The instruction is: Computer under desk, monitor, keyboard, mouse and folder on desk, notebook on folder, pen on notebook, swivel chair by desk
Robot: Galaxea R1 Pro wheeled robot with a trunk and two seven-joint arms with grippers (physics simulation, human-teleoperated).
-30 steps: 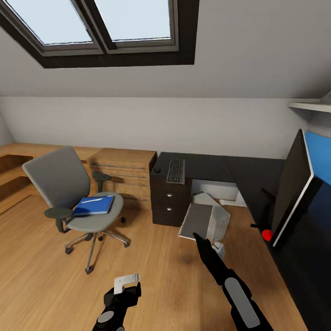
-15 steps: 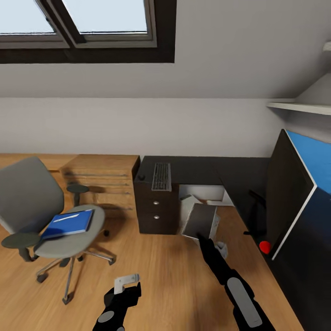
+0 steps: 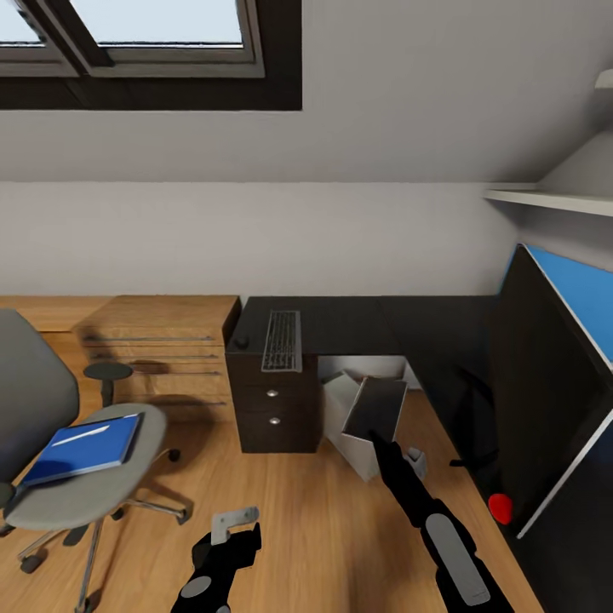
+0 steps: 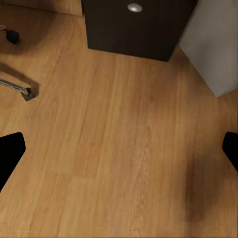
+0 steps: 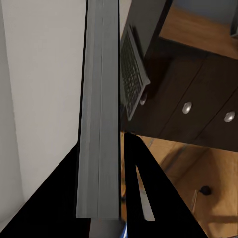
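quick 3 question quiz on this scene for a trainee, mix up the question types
1. True or false: the folder lies on the seat of the chair.
2. The keyboard lies on: A) the chair, B) the desk, C) the top of the computer.
3. Fill in: the fingers of the right gripper are closed on an edge of the tilted ____.

Key: 1 true. 2 B. 3 notebook.
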